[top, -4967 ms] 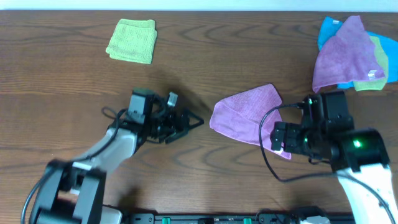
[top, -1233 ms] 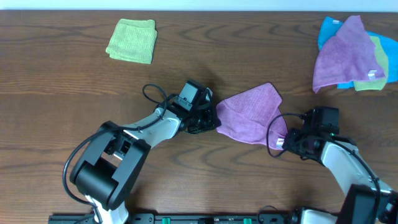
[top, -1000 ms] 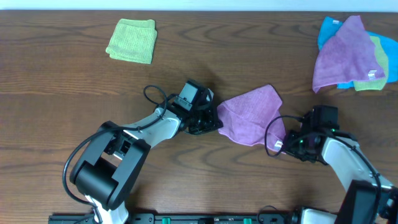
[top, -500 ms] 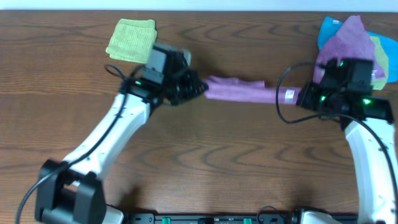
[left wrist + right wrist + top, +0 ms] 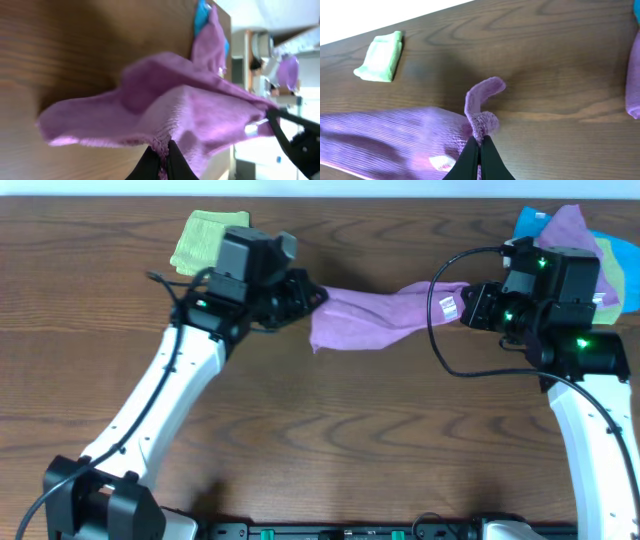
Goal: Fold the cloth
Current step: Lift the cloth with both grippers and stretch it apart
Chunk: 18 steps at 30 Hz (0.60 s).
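Overhead, the cloth (image 5: 365, 315) hangs stretched above the table (image 5: 320, 440) near its far edge. The left gripper (image 5: 316, 294) is clamped on one corner and the right gripper (image 5: 465, 306) on another, by the white tag. Orchid-purple, sagging and twisted, it looks light and limp, so the corners are probably the best hold. From the left wrist, closed fingers pinch its stitched hem. From the right wrist, closed fingers pinch a curled corner.

An orchid-pink cloth (image 5: 365, 320) with a small white tag (image 5: 449, 307) shows at upper centre against the dark brown wood-grained table (image 5: 350, 450), a lime-green towel (image 5: 200, 245) at upper left, a lavender towel (image 5: 568, 225) and a bright blue towel (image 5: 526, 222) at upper right.
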{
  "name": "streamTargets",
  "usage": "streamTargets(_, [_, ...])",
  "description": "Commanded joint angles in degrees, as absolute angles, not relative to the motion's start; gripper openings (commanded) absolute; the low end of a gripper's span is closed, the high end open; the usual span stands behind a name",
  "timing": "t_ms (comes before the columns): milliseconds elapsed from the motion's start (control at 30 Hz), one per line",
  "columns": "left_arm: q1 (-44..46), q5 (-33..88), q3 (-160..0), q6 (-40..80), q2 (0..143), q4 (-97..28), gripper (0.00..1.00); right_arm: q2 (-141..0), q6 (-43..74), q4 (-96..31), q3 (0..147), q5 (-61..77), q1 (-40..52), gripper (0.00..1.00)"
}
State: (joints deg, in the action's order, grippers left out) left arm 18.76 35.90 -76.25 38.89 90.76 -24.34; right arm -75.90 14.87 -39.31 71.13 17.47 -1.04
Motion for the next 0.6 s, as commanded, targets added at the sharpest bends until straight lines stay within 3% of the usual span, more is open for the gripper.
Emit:
streamTargets(0, [15.0,32.29,-78.87,34.15,90.94,-27.57,0.06,-75.79,15.33,-37.01,71.57,12.97,-0.78,0.01])
streamTargets(167, [9.67,32.05,-83.44,31.66,90.94,-31.57,0.06,-75.48,15.4,-28.88,71.94,10.98,-0.73,0.01])
streamTargets(567, [11.55,28.03,-85.14,29.32,91.07,-34.81,0.06,-76.27,15.14,-34.85,71.88,10.09,3.73,0.01])
